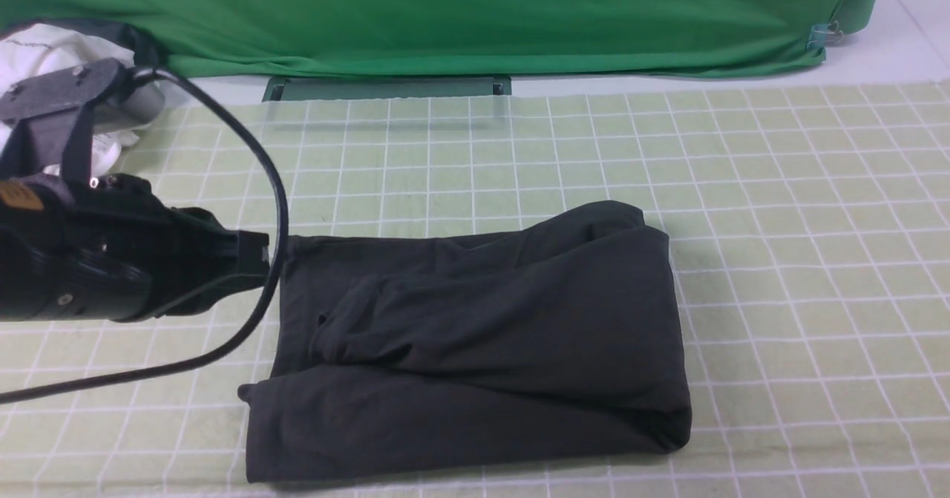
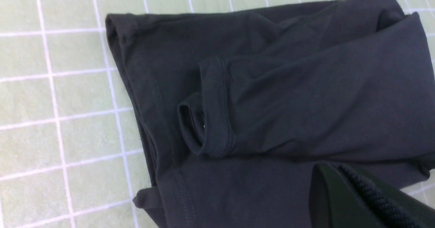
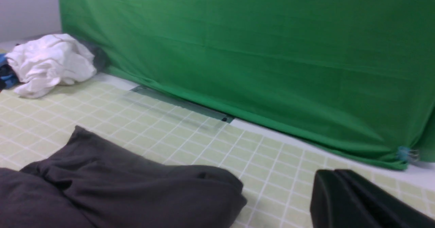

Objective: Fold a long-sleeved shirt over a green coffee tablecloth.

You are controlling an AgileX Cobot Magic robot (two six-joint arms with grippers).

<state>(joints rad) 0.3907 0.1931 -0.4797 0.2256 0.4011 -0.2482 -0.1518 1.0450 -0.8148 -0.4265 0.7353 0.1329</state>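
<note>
- The green coffee tablecloth (image 1: pixel 779 208), pale yellow-green with a grid of thin white lines, covers the counter across nearly the whole front view and lies flat under everything else.
- A plain deep-green fabric drape (image 1: pixel 445 15) hangs along the far edge at 12 o'clock. Its hem rests on a white strip just behind the tablecloth, and a small blue clip (image 1: pixel 816 36) pinches its hem at about 1 o'clock.
- The long-sleeved shirt (image 1: pixel 475 342), charcoal black, lies folded into a rough rectangle on the tablecloth, in the near middle of the front view at about 6 o'clock. No chest print shows. One sleeve is laid across the top of the bundle, and its stitched cuff (image 2: pixel 217 112) ends near the shirt's left edge. The fold on the right side is thick and rounded.
- The left arm reaches in from 9 o'clock. Its gripper (image 1: pixel 249 257) has its fingers pressed together, holds nothing, and sits at the shirt's far left corner; whether it touches the cloth cannot be told. A black cable (image 1: pixel 278 208) loops from the arm down across the tablecloth.
- The right gripper (image 3: pixel 343 194) shows only in its own wrist view, pressed together and empty, above bare tablecloth to the right of the shirt.
- A crumpled white garment (image 3: pixel 51 63) lies at the far left corner, at about 10 o'clock, against the drape.
</note>
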